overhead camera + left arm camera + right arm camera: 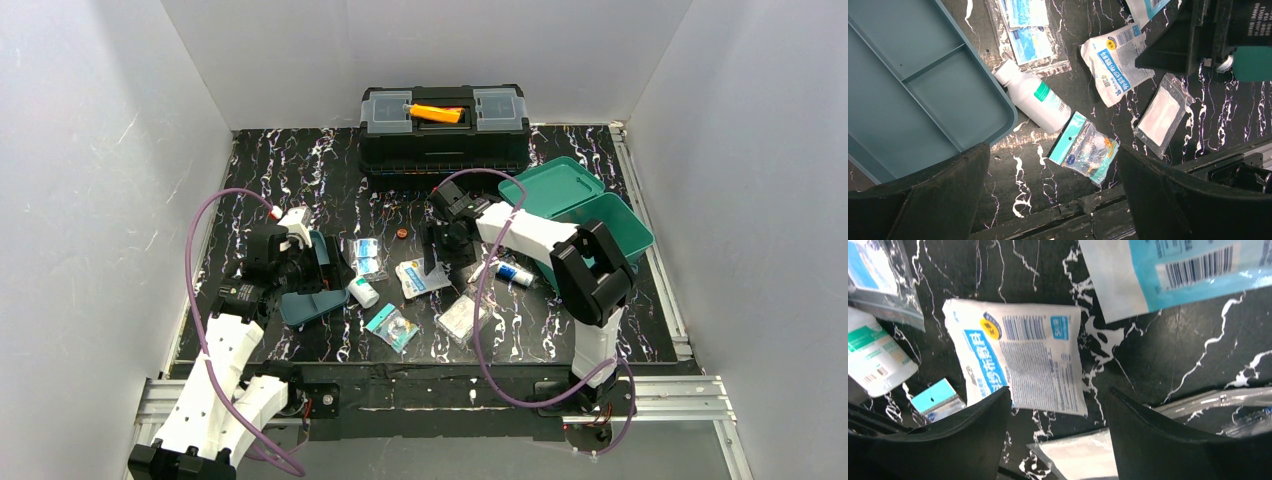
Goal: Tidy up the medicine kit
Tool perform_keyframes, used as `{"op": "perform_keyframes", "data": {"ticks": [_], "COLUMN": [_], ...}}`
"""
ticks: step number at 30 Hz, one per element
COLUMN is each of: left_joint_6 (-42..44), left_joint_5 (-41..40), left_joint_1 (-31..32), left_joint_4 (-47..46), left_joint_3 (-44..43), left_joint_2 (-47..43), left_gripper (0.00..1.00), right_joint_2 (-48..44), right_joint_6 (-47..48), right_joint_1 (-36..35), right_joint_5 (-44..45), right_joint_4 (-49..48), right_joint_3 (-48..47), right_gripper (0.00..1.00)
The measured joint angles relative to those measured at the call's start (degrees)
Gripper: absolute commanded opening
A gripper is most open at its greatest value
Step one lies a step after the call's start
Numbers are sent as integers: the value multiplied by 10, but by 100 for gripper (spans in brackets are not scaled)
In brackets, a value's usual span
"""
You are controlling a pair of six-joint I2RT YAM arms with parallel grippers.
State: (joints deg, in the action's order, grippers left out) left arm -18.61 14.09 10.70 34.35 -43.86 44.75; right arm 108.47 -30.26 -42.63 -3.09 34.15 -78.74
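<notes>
The teal medicine kit (pixel 592 214) stands open at the right, lid raised. Its darker teal divided tray (pixel 308 292) lies apart on the mat at the left and fills the upper left of the left wrist view (pixel 913 85). My left gripper (pixel 315 265) is open and empty above the tray's edge (pixel 1053 190). A white bottle (pixel 1035 97) and a teal packet (pixel 1083 150) lie just ahead of it. My right gripper (pixel 446 258) is open and empty over a blue and white pouch (pixel 1020 362), with a clear bag holding a white pad (pixel 1078 457) on the mat nearby.
A black toolbox (pixel 443 125) with an orange handle stands at the back. A clear bag of blue packets (pixel 366 256), a small tube (pixel 515 273) and a second barcode packet (pixel 1178 270) lie on the marbled mat. White walls enclose the mat on three sides.
</notes>
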Motion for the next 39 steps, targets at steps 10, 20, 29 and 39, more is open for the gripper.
{"op": "perform_keyframes", "data": {"ticks": [10,20,29,39], "left_joint_6": [0,0,0,0], "left_joint_5": [1,3,3,3], "left_joint_1": [0,0,0,0], "left_joint_4": [0,0,0,0], "left_joint_3": [0,0,0,0], "left_joint_2": [0,0,0,0], "left_gripper": [99,99,99,100], "right_joint_2": [37,44,40,-64], "right_joint_6": [-9,-2,5,-12], "right_joint_1": [-14,-46,-62,-67], "right_joint_5": [36,72,94,146], "right_joint_4": [-21,-32,-38,12], "right_joint_3": [-7,-12,-11,0], "right_gripper": [67,26,1,1]}}
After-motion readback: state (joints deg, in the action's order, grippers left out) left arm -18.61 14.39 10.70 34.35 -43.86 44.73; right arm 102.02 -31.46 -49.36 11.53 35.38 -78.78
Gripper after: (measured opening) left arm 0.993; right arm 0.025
